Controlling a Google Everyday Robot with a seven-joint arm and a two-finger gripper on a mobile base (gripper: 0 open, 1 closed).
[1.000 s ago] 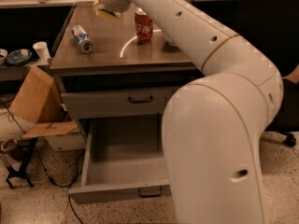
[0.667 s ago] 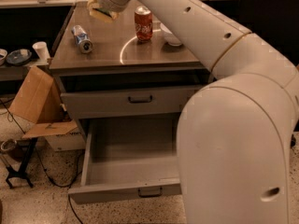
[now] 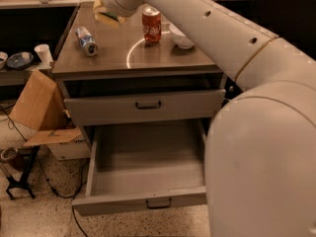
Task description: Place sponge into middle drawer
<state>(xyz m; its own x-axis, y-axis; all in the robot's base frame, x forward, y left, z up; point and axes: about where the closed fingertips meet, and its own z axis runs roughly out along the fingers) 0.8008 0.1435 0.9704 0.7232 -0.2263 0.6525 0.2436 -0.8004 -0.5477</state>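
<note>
My gripper [image 3: 109, 13] is at the top left of the camera view, above the back left of the cabinet top [image 3: 113, 58]. It is shut on the sponge [image 3: 111, 19], a yellow block with a dark green edge, and holds it off the surface. The middle drawer [image 3: 143, 204] is pulled wide open below, and its grey inside is bare. Its small dark handle [image 3: 158, 203] is at mid-front. The similar drawer above it [image 3: 143, 105] is shut.
A red soda can [image 3: 151, 25], a white bowl [image 3: 180, 37] and a can lying on its side [image 3: 87, 41] are on the cabinet top. A cardboard box [image 3: 38, 107], a white cup [image 3: 43, 53], a black stand [image 3: 19, 181] and cables are on the left. My arm fills the right side.
My gripper has shifted a little to the left with the sponge in it, and the arm now takes up more of the right side. The drawers and cans have not moved.
</note>
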